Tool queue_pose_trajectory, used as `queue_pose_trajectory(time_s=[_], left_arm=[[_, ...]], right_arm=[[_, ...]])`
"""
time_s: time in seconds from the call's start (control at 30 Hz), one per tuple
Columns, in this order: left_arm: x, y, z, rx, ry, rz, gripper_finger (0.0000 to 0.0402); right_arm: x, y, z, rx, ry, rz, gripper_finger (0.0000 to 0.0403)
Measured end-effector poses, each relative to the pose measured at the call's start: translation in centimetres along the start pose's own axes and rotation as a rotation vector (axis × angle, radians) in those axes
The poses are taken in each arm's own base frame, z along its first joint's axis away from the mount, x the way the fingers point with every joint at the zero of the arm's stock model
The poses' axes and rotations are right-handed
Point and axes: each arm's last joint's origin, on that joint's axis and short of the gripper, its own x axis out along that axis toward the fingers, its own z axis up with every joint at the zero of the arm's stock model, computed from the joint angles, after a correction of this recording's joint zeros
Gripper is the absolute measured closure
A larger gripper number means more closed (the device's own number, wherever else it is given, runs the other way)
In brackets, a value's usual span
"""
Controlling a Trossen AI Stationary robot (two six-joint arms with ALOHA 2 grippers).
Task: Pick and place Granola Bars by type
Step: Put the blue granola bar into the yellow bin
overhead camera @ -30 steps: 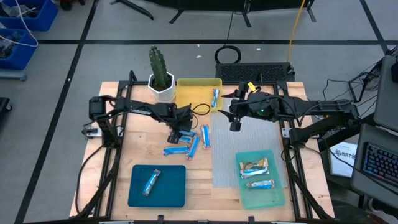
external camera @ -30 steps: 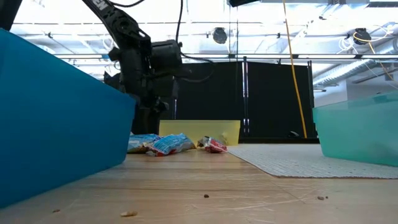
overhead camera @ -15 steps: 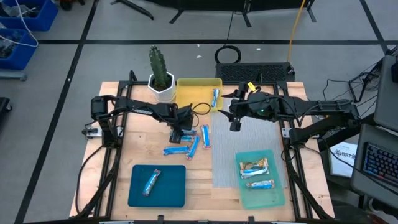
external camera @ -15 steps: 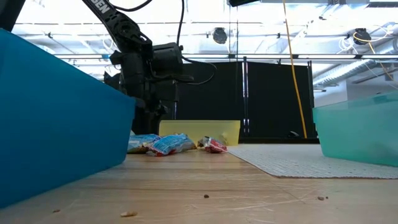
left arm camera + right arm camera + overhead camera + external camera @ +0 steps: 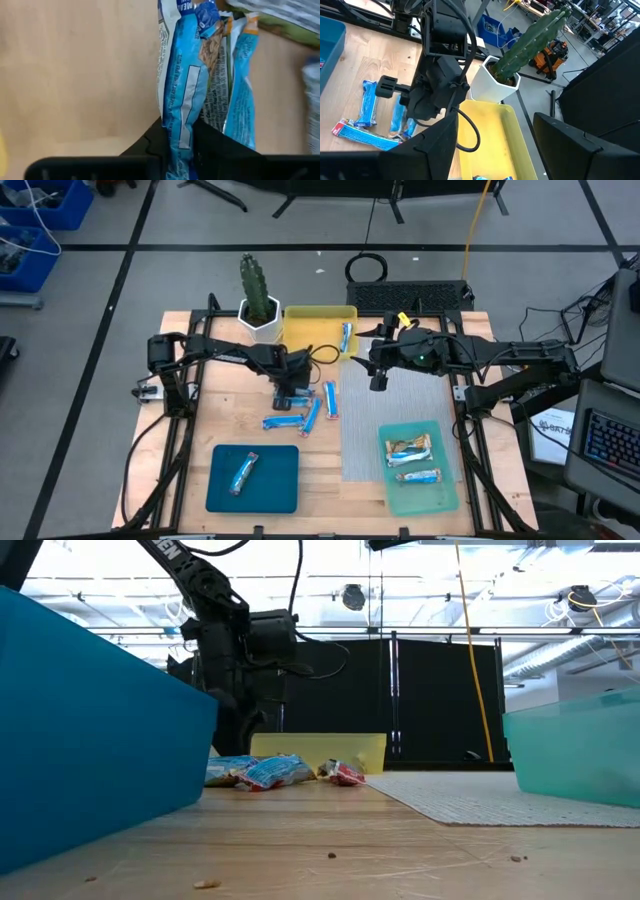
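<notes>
The left pincer (image 5: 181,145) is pinching a blue-and-white granola bar (image 5: 181,95), with one dark finger on each side of the wrapper near its end. The grip at the end leaves most of the bar free beyond the fingers, which should allow a clean drop into a tray. In the high view the left pincer (image 5: 288,388) sits above the loose cluster of bars near the middle of the wooden surface (image 5: 222,412). The low view suggests the bar is still down on the surface, not yet lifted.

Just beside the held bar lie further blue-and-white bars (image 5: 313,416), some touching one another, so a neighbour may drag along with it. A reddish wrapper (image 5: 346,775) lies at the edge of the cluster.

Sorting is partly done:
- The yellow tray (image 5: 305,330) holds one blue bar (image 5: 346,337).
- The dark teal tray (image 5: 275,490) holds one blue bar (image 5: 243,473).
- The light teal tray (image 5: 445,492) holds tan and blue bars (image 5: 410,448).

The right pincer (image 5: 377,383) waits beside the yellow tray, above the grey mat (image 5: 362,442); its fingers are partly spread. A potted cactus (image 5: 257,295) stands next to the yellow tray and narrows the approach from that side. The left arm's cable (image 5: 468,131) trails near the yellow tray's rim.
</notes>
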Motion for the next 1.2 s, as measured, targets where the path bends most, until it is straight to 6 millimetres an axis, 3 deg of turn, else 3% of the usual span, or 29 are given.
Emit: queue_pose_trajectory(time_s=[0.2, 0.5, 0.63, 0.9, 1.2], left_arm=[[-1.0, 0.1, 0.8, -0.015, 0.006, -0.017, 0.0367], [-2.9, 0.4, 1.9, -0.072, 0.044, 0.009, 0.0378], [-4.7, 0.4, 2.7, -0.091, -0.006, 0.000, 0.0379], [-11.3, 0.1, 2.9, -0.115, -0.233, 0.012, 0.0381], [-19.7, -1.2, 1.4, -0.111, -0.605, 0.012, 0.0382]], right_arm=[[0.0, 0.0, 0.0, 0.000, 0.000, 0.000, 0.0151], [0.0, 0.0, 0.0, -0.018, 0.002, -0.005, 0.0151], [0.0, -0.3, 0.2, -0.028, 0.003, -0.082, 0.0151], [-2.4, -1.8, 0.8, 0.176, -0.103, -0.092, 0.0151], [-6.6, -3.2, -0.9, 0.310, -0.048, -0.072, 0.0151]])
